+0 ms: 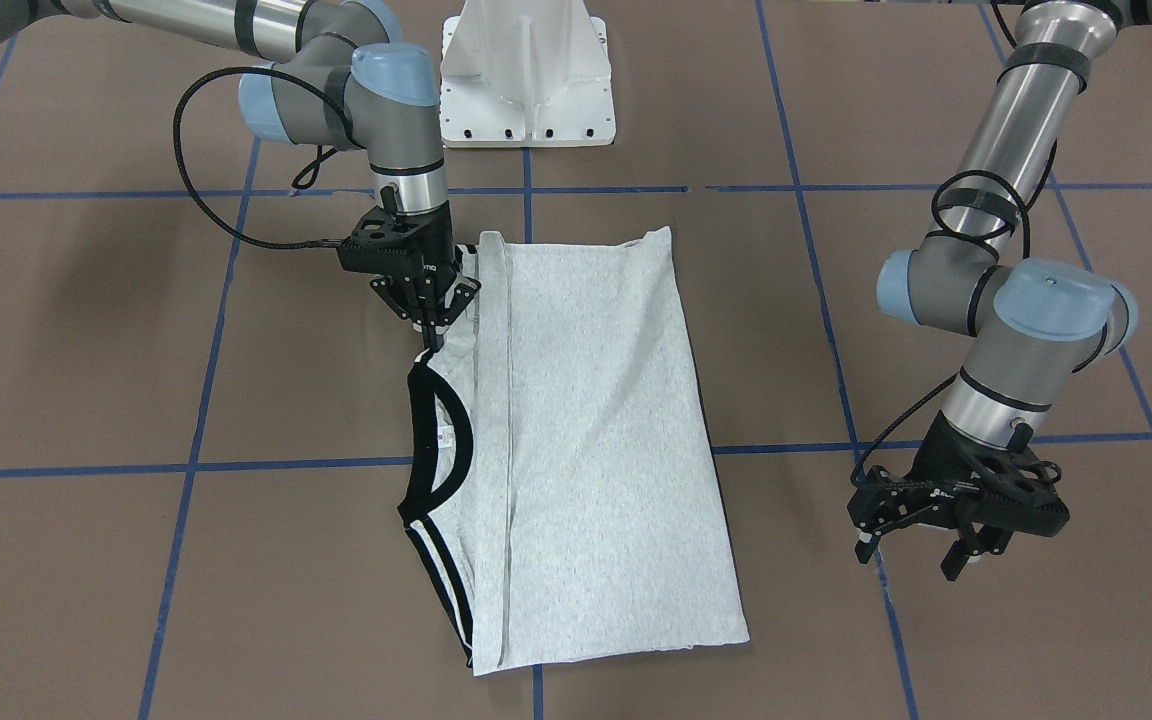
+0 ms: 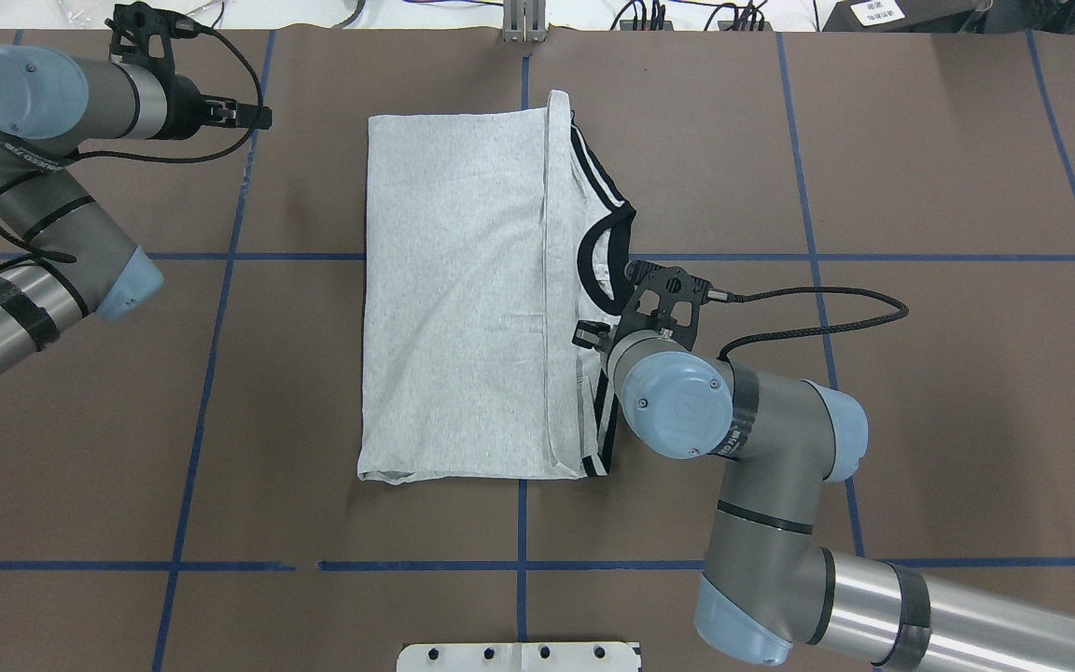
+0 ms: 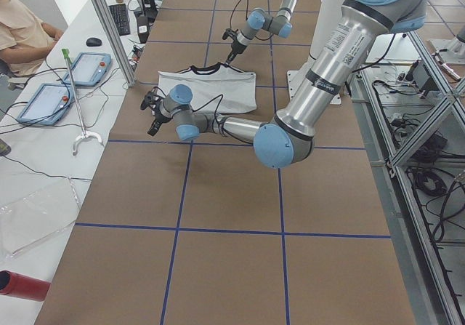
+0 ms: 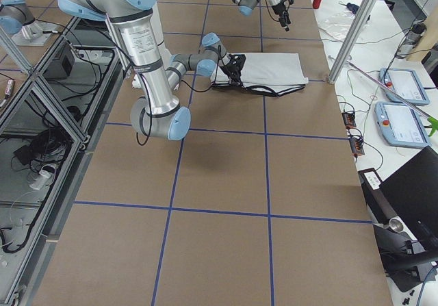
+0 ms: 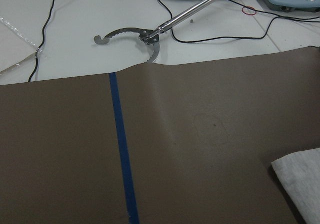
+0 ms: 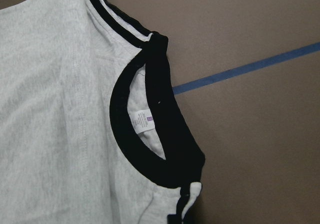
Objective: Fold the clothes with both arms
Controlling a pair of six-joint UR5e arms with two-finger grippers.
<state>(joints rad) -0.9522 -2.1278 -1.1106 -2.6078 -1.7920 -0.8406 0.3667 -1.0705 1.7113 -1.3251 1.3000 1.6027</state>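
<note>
The light grey T-shirt lies folded lengthwise into a long rectangle at mid-table, with its black collar and black stripes along one long edge. My right gripper points down at the collar's end nearest the robot, its fingers drawn together on the fabric. In the overhead view the right wrist covers those fingers. The right wrist view shows the collar and its label close below. My left gripper hovers open and holding nothing, off the shirt's far side. One shirt corner shows in its wrist view.
The white pedestal base stands at the robot's edge of the table. Blue tape lines grid the brown table cover. Beyond the far edge lie a metal reaching tool, control tablets and cables, and a seated person.
</note>
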